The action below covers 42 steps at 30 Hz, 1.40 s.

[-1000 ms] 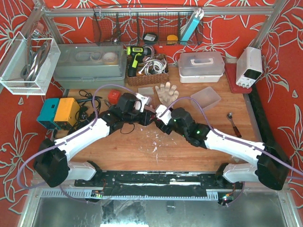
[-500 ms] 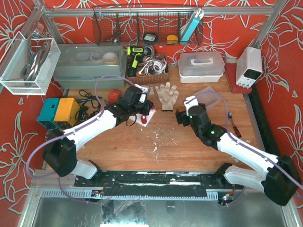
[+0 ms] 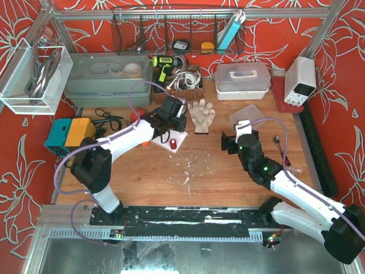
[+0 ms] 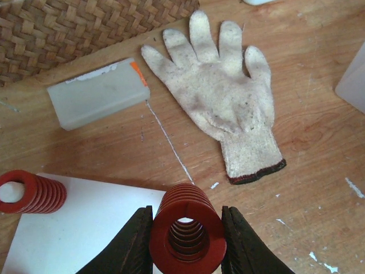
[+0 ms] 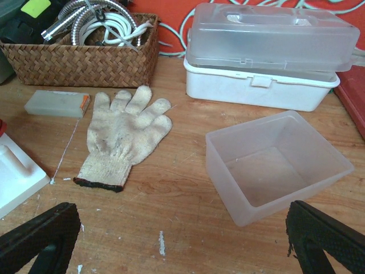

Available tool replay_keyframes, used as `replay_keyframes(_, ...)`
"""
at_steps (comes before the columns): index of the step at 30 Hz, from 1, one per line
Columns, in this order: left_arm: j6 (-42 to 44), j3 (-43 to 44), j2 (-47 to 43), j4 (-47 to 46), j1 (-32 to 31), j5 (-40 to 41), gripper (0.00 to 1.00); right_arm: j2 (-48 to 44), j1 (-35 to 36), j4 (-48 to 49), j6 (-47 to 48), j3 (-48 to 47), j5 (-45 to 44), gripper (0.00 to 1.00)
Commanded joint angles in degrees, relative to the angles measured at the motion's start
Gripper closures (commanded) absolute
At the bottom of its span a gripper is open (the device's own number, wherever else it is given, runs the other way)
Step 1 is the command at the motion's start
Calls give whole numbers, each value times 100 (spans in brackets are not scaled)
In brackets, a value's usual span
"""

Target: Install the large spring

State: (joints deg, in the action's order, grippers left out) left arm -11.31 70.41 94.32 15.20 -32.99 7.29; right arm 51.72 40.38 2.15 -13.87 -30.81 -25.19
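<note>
The left claw [image 4: 187, 242] is clamped on the large red spring [image 4: 188, 206], held end-on between its fingers [image 4: 132, 248] above the edge of the white plate [image 4: 85, 228]. A smaller red spring [image 4: 29, 191] sits on that plate to the claw's left. The right claw [image 5: 182, 240] is spread wide, holding nothing, above the tabletop [image 5: 188, 200].

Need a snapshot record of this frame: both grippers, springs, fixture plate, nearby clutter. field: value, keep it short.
left gripper: shut on large red spring, gripped by its sides, open end facing the wrist camera
right gripper: open, holding nothing
white plate: carries a smaller red spring near its left end
large spring position: at the plate's right edge; contact with the plate cannot be told
nearby: glove lying flat, clear tub empty, wicker basket behind
</note>
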Motion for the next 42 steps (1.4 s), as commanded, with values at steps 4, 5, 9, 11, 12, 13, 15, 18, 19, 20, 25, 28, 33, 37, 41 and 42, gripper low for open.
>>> replay_keyframes(4, 87, 333, 361, 243, 30, -68, 100, -52, -26, 82, -94, 31, -128, 1)
replay_keyframes(5, 85, 359, 400, 283, 31, -48, 100, -61, -29, 83, -90, 31, -129, 1)
replay_keyframes(9, 108, 405, 480, 378, 39, -17, 100, -73, -24, 88, -85, 40, -118, 1)
replay_keyframes(11, 120, 395, 505, 376, 43, 6, 100, -69, -29, 78, -82, 31, -121, 1)
replay_keyframes(12, 127, 394, 520, 378, 46, 39, 100, -75, -28, 79, -81, 31, -118, 1)
replay_keyframes(13, 130, 390, 537, 374, 54, 70, 100, -86, -28, 75, -81, 35, -119, 1)
replay_keyframes(15, 131, 378, 566, 340, 77, 65, 100, -104, -31, 94, -72, 48, -118, 1)
replay_keyframes(18, 106, 368, 636, 263, 91, 10, 95, -109, -34, 110, -68, 59, -96, 1)
replay_keyframes(19, 97, 372, 665, 249, 91, -3, 93, -102, -26, 118, -68, 58, -100, 1)
replay_keyframes(20, 94, 383, 697, 239, 91, -1, 92, -88, -35, 116, -56, 57, -107, 1)
replay_keyframes(25, 69, 429, 838, 204, 116, 17, 83, -67, -38, 127, -46, 57, -109, 1)
replay_keyframes(28, 59, 423, 865, 181, 126, 27, 75, -53, -37, 143, -37, 65, -99, 1)
replay_keyframes(33, 42, 343, 782, 110, 151, 74, 60, -31, -39, 154, -34, 57, -91, 1)
replay_keyframes(37, -8, 212, 618, -23, 168, 80, 44, -22, -39, 165, -7, 60, -108, 1)
replay_keyframes(41, -106, 31, 309, -258, 188, 71, 36, -76, -38, 147, 37, 67, -192, 1)
replay_keyframes(42, -134, -38, 191, -342, 196, 71, 34, -107, -35, 165, 60, 81, -250, 1)
